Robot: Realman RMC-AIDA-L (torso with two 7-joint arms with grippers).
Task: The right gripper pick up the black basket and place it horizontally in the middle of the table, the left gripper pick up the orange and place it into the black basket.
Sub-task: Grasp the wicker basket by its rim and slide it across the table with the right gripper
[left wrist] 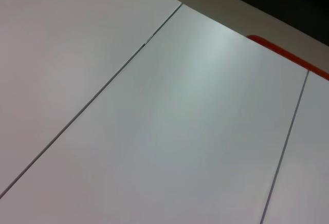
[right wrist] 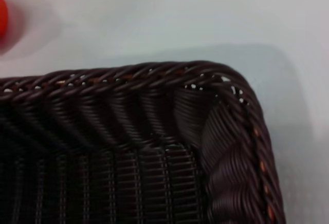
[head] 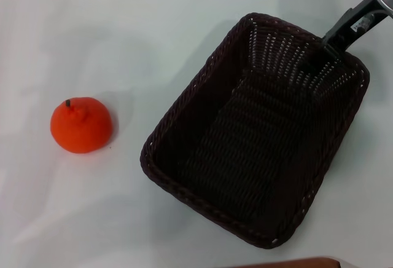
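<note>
The black basket [head: 258, 139] is sitting at an angle on the near right part of the white desk [head: 153, 28], and the orange [head: 80, 125] is resting well apart to its left. At the basket's far right rim the right gripper [head: 328, 45] is reaching in, one finger apparently dipping inside the wall; whether its jaws are pinching the rim I cannot tell. The basket step seems to be underway: next comes carrying and turning it horizontal at mid-desk. The left gripper is not showing anywhere. The desk is looking smooth, faintly glossy.

The orange [head: 80, 125] lies left of the black basket [head: 258, 133] (well apart).
</note>
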